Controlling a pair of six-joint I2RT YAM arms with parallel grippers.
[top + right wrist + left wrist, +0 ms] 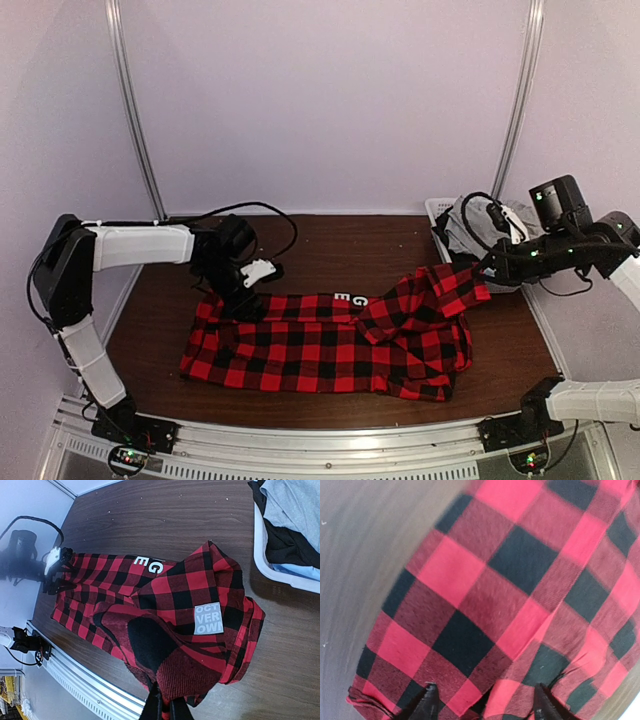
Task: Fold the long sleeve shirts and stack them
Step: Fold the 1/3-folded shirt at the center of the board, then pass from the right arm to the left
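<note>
- The red-and-black checked flannel shirt lies spread across the middle of the brown desk. Its right end is bunched and drawn up toward the right.
- The left arm rises from its base at the near-left corner, bends at the elbow and reaches level to the right. Its wrist is turned down over the shirt's far-left corner.
- The left pincer points straight down at that corner. In the left wrist view its two fingers stand wide apart with checked cloth between and under them. I cannot tell whether the tips press on the cloth.
- The right arm folds high over the right edge of the desk, its forearm reaching left and downward.
- The right pincer is closed narrow on a thick fold of the shirt and holds that end lifted off the desk.
- A white basket with grey and dark clothes sits at the far-right corner, just beside the right pincer.
</note>
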